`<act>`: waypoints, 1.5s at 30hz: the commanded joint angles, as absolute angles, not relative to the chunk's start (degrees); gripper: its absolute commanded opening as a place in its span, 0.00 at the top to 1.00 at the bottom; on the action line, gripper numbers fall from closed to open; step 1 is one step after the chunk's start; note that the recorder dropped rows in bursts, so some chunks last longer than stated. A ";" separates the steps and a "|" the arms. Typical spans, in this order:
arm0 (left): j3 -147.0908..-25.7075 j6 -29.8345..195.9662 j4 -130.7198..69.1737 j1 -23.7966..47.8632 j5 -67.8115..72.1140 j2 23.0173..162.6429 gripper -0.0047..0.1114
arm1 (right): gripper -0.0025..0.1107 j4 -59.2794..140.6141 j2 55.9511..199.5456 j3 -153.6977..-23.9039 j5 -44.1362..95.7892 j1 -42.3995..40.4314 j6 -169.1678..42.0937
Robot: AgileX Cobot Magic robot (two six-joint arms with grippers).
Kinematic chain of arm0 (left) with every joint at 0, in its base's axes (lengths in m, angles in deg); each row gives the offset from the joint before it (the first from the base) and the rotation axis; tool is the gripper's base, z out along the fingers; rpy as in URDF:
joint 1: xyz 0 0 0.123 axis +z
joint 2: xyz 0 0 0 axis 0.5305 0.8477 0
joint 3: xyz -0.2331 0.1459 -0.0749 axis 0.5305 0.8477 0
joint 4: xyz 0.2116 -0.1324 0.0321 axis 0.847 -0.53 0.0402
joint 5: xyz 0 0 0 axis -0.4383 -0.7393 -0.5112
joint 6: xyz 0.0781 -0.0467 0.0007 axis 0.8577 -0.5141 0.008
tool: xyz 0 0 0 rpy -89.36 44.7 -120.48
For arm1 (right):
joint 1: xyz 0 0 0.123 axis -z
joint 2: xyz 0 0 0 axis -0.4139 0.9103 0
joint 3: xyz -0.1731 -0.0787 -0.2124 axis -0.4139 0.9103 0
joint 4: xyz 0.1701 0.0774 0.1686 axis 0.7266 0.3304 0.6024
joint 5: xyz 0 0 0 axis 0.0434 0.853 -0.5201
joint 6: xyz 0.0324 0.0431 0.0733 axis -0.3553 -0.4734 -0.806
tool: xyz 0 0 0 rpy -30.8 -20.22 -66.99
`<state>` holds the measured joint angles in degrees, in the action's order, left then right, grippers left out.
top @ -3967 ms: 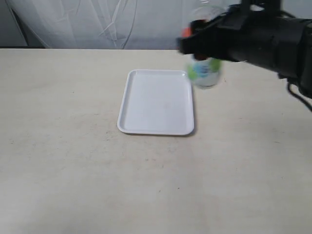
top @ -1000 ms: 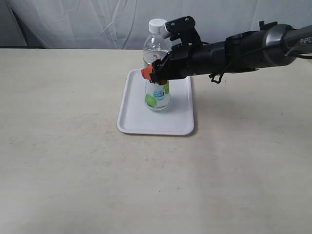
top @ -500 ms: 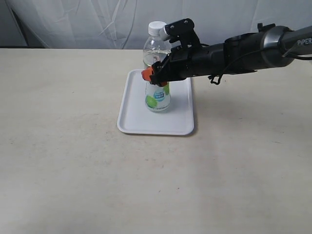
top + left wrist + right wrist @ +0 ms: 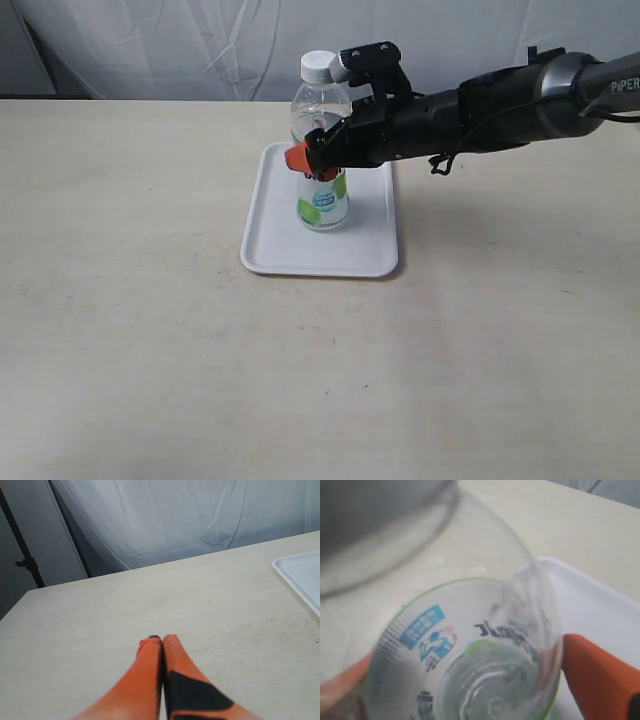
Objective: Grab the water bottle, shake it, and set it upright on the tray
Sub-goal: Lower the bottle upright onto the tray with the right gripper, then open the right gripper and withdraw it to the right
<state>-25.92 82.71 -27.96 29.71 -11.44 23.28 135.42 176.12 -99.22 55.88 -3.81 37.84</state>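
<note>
**A:** Where do we have the bottle?

**B:** Upright on the tray, near its middle. The jaws of our right gripper are open around its label, one pad on each side.

**A:** Why grip it mid-body?

**B:** We judge it keeps the bottle plumb and leaves the base free to sit flat.

**A:** And our left gripper?

**B:** It's idle over the table, with its jaws pressed together on nothing, out of the way.
</note>
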 commanded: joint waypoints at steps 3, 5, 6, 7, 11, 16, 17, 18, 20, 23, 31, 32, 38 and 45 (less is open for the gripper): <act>-25.71 82.55 -28.08 29.69 -11.53 23.02 0.96 | 0.24 128.00 175.49 -99.55 55.64 -3.69 30.27; -25.71 82.55 -28.08 29.69 -11.53 23.02 0.96 | 0.24 125.57 175.49 -99.55 55.64 -3.69 27.78; -25.71 82.55 -28.08 29.69 -11.53 23.02 0.96 | 0.24 124.28 175.49 -99.55 55.64 -3.69 26.45; -25.71 82.55 -28.08 29.69 -11.53 23.02 0.96 | 0.24 123.50 175.49 -99.55 55.64 -3.69 25.46; -25.71 82.55 -28.08 29.69 -11.53 23.02 0.96 | 0.24 119.49 174.80 -99.44 55.25 -3.69 22.06; -25.71 82.55 -28.08 29.69 -11.53 23.02 0.96 | 0.24 116.62 172.09 -97.96 52.05 -3.58 19.99; -25.71 82.55 -28.08 29.69 -11.53 23.02 0.96 | 0.24 115.31 171.52 -97.72 51.25 -3.58 18.95; -25.71 82.55 -28.08 29.69 -11.53 23.02 0.96 | 0.24 113.36 171.08 -97.39 51.11 -3.58 17.60; -25.71 82.55 -28.08 29.69 -11.53 23.02 0.96 | 0.24 110.04 170.47 -96.67 50.57 -3.58 14.94; -25.71 82.55 -28.08 29.69 -11.53 23.02 0.96 | 0.24 105.28 169.13 -94.69 50.57 -3.58 10.17; -25.71 82.65 -28.08 29.69 -11.53 23.02 0.96 | 0.30 93.99 159.23 -85.15 45.37 -3.58 -2.78; -25.71 82.50 -28.08 29.69 -11.53 23.02 0.96 | 0.34 91.95 158.04 -84.01 44.84 -3.58 -5.94; -25.71 82.50 -28.08 29.69 -11.53 23.02 0.96 | 0.86 75.03 144.05 -73.99 47.13 -3.58 -31.81; -25.71 82.50 -28.08 29.69 -11.53 23.02 0.96 | 0.86 66.70 123.06 -64.69 55.38 -3.58 -48.11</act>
<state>-25.92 82.71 -27.96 29.71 -11.44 23.28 68.29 128.28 -66.75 52.14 -3.81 -43.96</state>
